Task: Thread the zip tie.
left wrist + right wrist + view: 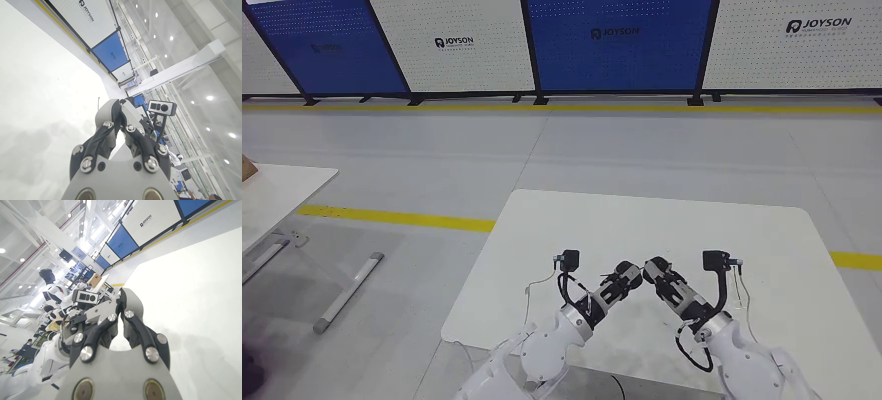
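Both arms meet well above the white table (pixel 662 215), near its front middle. My left gripper (pixel 625 277) and my right gripper (pixel 653 269) are tip to tip there. In the left wrist view the left gripper (pixel 118 103) has its fingers pressed together. A thin black zip tie tail (pixel 98 103) sticks out from behind one finger, and the rest of the tie is hidden. In the right wrist view the right gripper (pixel 121 296) is shut, with nothing visible between its pads. The left gripper lies just beside it.
Bare tabletop stretches beyond the grippers to the far edge (pixel 652 197). A second white table (pixel 277 195) stands to the left across the floor, with a grey bar (pixel 347 292) lying on the floor between the tables. Blue and white panels (pixel 622 45) line the back.
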Motion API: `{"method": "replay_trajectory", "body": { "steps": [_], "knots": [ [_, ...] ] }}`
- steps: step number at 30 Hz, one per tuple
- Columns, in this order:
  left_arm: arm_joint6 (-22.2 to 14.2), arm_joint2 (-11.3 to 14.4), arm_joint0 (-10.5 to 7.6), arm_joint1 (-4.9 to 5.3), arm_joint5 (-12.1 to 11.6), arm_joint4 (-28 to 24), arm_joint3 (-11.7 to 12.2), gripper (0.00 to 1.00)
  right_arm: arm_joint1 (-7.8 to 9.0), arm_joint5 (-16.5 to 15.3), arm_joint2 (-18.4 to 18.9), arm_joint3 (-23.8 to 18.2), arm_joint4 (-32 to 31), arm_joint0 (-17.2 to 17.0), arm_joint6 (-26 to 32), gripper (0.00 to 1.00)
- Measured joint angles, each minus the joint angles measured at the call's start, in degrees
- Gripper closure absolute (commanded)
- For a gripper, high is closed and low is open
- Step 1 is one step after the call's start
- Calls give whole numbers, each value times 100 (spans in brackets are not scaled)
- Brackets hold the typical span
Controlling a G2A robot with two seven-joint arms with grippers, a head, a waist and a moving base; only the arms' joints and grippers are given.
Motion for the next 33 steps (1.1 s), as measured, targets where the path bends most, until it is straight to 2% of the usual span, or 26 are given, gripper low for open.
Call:
{"method": "replay_trajectory", "body": {
  "steps": [3,4,5,6,7,8,10,12,13,14,17,19,20,33],
  "knots": [
    [0,-6,8,2,-7,11,-3,100,6,-16,48,10,119,-6,74,100],
    [16,-5,11,1,2,21,-3,100,7,-9,64,11,136,-10,83,94],
    [44,-4,13,0,20,30,-2,100,9,4,79,10,151,-15,84,72],
    [99,0,11,-5,55,51,4,100,10,18,98,4,171,-25,73,62],
    [143,8,6,-9,83,72,12,100,11,21,111,-2,182,-34,61,45],
    [177,19,0,-13,103,88,20,100,12,22,125,-9,190,-46,45,36],
    [228,43,-15,-22,144,114,47,100,15,10,153,-24,200,-76,3,31],
    [286,63,-27,-30,203,152,67,100,17,-8,174,-39,196,-106,-38,33],
    [306,68,-33,-34,242,155,78,100,19,-17,182,-48,186,-120,-58,39],
    [330,71,-44,-38,292,149,88,100,20,-27,188,-57,176,-135,-77,49],
    [386,84,-88,-56,381,92,110,100,25,-61,212,-93,131,-188,-141,57],
    [389,95,-101,-62,383,78,122,100,27,-74,226,-118,93,-221,-196,77],
    [389,100,-101,-64,381,78,123,100,27,-79,232,-128,85,-233,-216,100],
    [335,66,-49,-63,358,96,-10,100,31,-47,247,-161,-67,-199,-204,100]
  ]
}}
